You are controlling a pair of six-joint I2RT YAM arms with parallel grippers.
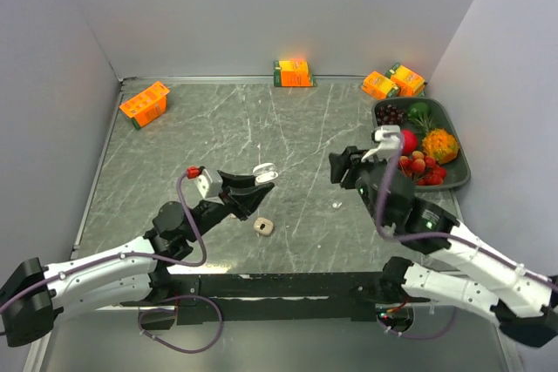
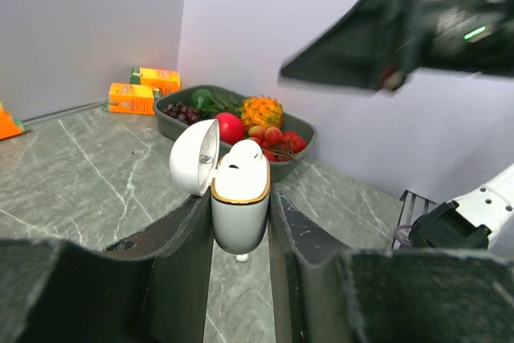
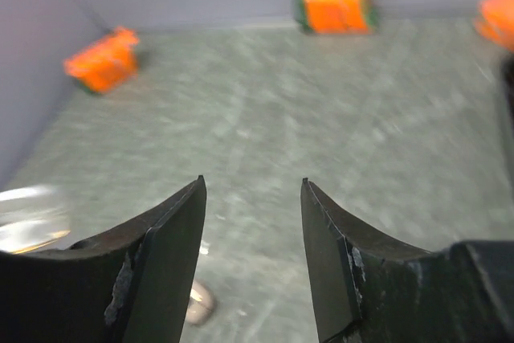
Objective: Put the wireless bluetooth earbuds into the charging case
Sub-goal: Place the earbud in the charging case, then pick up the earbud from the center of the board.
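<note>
My left gripper point(image 1: 264, 179) is shut on a white charging case point(image 1: 266, 169) and holds it above the table with the lid open. In the left wrist view the case point(image 2: 239, 186) has a gold rim, sits upright between my fingers point(image 2: 181, 238), and its lid point(image 2: 195, 157) hangs to the left. A tiny white earbud point(image 1: 336, 206) lies on the table; it also shows below the case point(image 2: 241, 258). My right gripper point(image 1: 338, 167) is open and empty above the table; its view is blurred point(image 3: 252, 182).
A small beige rounded object point(image 1: 263, 226) lies on the table near the front; it also shows in the right wrist view point(image 3: 197, 303). A dark tray point(image 1: 462, 141) of fruit stands at the right. Orange juice boxes point(image 1: 145, 103) point(image 1: 293, 72) point(image 1: 392, 83) line the back.
</note>
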